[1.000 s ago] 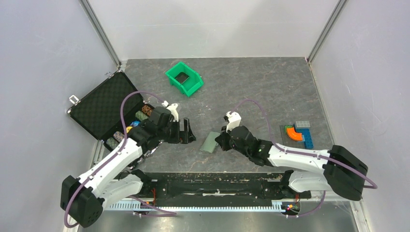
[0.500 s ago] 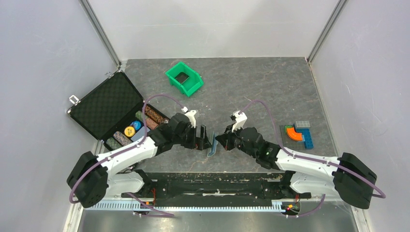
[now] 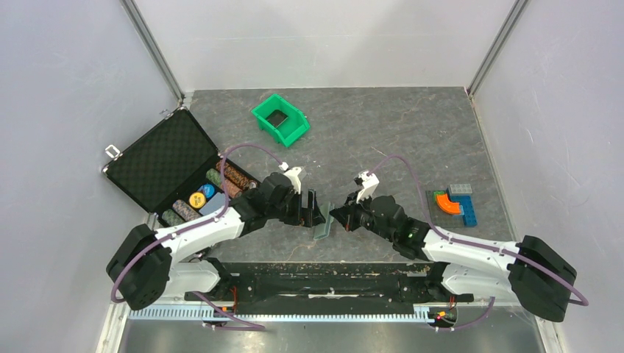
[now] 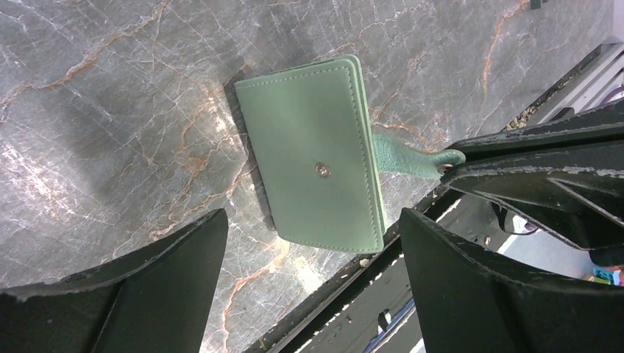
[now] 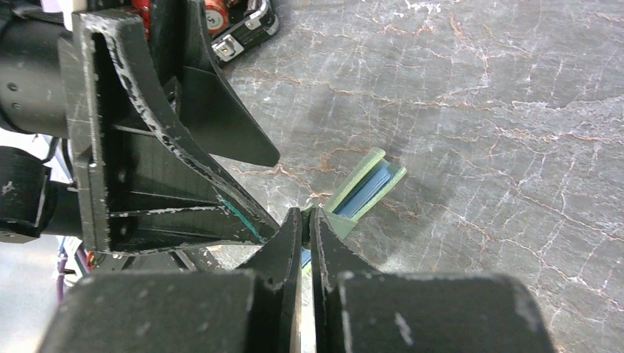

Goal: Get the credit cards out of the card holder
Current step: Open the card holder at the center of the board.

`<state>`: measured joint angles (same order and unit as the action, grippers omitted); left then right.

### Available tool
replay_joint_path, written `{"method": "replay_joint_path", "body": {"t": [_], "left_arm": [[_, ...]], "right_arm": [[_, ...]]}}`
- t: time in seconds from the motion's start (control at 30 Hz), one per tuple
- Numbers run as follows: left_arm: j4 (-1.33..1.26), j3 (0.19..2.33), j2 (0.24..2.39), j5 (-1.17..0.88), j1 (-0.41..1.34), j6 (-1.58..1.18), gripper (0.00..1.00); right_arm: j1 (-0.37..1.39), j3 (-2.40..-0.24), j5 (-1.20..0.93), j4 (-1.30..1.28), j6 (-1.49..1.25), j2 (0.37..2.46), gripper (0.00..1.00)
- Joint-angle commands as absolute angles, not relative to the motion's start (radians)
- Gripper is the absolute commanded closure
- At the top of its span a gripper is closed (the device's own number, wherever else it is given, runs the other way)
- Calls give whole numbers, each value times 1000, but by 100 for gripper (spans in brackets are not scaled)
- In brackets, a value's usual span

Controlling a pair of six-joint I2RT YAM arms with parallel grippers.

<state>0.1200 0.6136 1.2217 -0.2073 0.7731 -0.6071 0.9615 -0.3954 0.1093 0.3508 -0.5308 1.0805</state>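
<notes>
While the right tool [image 5: 307, 220] pinches shut on the limp closing tab [image 4: 412, 158], the card holder [image 4: 309, 154], tipped on edge over the desk [image 4: 110, 110], sits just beyond the wide-open left tool [image 4: 313, 220]: probably light and floppy, best gripped across its stitched covers.

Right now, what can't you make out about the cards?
No credit cards show: left wrist view gives only the outer face of the card holder.
Its inside: right wrist view shows just a blue sliver between the flaps.
Top view: it stands edge-on, too small to read.
</notes>
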Motion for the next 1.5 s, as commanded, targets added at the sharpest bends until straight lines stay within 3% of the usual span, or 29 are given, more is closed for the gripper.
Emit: {"method": "replay_joint_path", "body": {"t": [0.0, 0.23, 0.47, 0.77, 0.87, 0.97, 1.0, 1.13, 1.37, 1.47], "left_arm": [[66, 604, 1214, -183, 780, -637, 7], [55, 597, 1228, -201, 782, -645, 8], [66, 603, 1258, -202, 782, -630, 15], [133, 608, 1257, -157, 782, -603, 62], [135, 604, 1254, -156, 782, -601, 76], [135, 605, 1264, -170, 782, -600, 96], [136, 606, 1267, -174, 782, -601, 98], [130, 601, 1272, -183, 782, -603, 98], [126, 586, 1267, -169, 782, -620, 97], [130, 572, 1264, -157, 782, -640, 86]], "right_arm": [[958, -398, 77, 428, -547, 1045, 100], [957, -408, 62, 435, -561, 1061, 100], [957, -400, 58, 444, -573, 1059, 100], [910, -346, 120, 370, -552, 1026, 99], [872, -315, 138, 333, -556, 1010, 93], [825, -311, 134, 271, -556, 1001, 80], [813, -321, 131, 238, -550, 997, 77], [809, -386, 130, 124, -496, 968, 65], [809, -426, 7, 126, -493, 963, 53], [808, -395, -69, 197, -540, 1008, 52]]}}
